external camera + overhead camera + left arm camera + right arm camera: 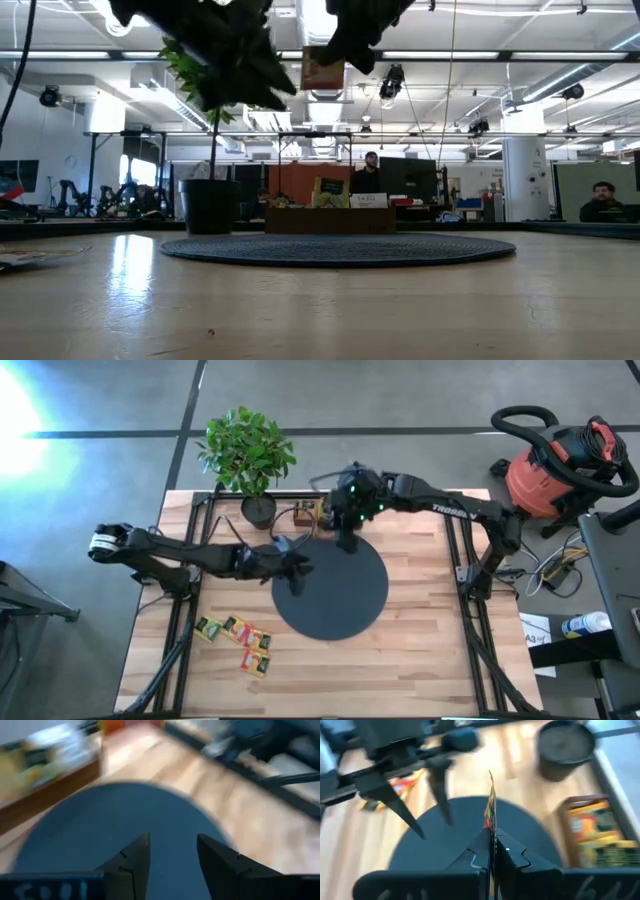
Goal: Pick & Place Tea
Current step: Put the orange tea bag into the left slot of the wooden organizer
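Pinching an orange-red tea sachet [491, 802] edge-up in the closed right gripper [491, 836] above the black disc [335, 595], with the left gripper [172, 852] hovering open and empty nearby.

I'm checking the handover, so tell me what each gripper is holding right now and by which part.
The right gripper pinches a tea sachet by its upper edge, hanging above the black disc. The left gripper is open, holding nothing.

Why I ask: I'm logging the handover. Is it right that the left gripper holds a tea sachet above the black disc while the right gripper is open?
No, the arms are swapped. The right wrist view shows the right gripper shut on a tea sachet above the black disc; the left gripper is open.
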Controlling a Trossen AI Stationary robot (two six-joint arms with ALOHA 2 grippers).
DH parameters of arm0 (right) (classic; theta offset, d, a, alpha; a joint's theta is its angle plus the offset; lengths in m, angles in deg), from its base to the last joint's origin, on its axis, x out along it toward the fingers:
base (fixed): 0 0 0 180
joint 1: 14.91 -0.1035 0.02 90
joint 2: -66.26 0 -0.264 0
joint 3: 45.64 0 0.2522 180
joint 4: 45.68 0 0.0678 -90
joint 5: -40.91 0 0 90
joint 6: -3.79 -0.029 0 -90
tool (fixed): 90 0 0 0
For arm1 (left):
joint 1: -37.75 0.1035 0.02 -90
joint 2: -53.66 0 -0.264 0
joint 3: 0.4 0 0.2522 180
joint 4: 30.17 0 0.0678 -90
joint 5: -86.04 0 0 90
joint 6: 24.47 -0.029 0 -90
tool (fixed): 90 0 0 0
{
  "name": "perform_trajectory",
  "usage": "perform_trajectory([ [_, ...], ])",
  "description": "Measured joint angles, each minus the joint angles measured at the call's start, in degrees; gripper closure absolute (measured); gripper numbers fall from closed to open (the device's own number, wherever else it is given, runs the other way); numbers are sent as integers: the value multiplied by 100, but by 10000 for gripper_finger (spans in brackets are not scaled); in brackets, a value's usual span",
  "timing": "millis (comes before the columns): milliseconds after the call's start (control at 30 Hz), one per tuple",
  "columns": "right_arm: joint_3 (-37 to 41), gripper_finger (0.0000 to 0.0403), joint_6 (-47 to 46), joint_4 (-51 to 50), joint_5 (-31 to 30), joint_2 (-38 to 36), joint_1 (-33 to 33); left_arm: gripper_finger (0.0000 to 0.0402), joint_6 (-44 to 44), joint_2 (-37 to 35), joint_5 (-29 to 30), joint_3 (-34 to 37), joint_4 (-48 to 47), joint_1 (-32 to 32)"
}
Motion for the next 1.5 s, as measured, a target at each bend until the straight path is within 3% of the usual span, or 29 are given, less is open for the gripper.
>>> perform_trajectory([
  [233, 51, 395, 187, 465, 293, 384, 809, 264, 667, -860, 1067, 422, -365, -445],
  [567, -119, 395, 678, 1711, 374, 1759, 1062, 264, 1989, -2246, 1833, 1496, -418, -935],
  [867, -802, 395, 795, 1781, 323, 2648, 1285, 264, 2543, -3200, 2924, 2132, -380, -1692],
  [1200, -1856, 395, 1519, 991, 147, 3290, 1371, 264, 2807, -3460, 3004, 2362, -416, -1909],
  [1500, -1801, 395, 1640, 632, -89, 3309, 1430, 264, 2714, -3456, 2994, 2392, -452, -1933],
])
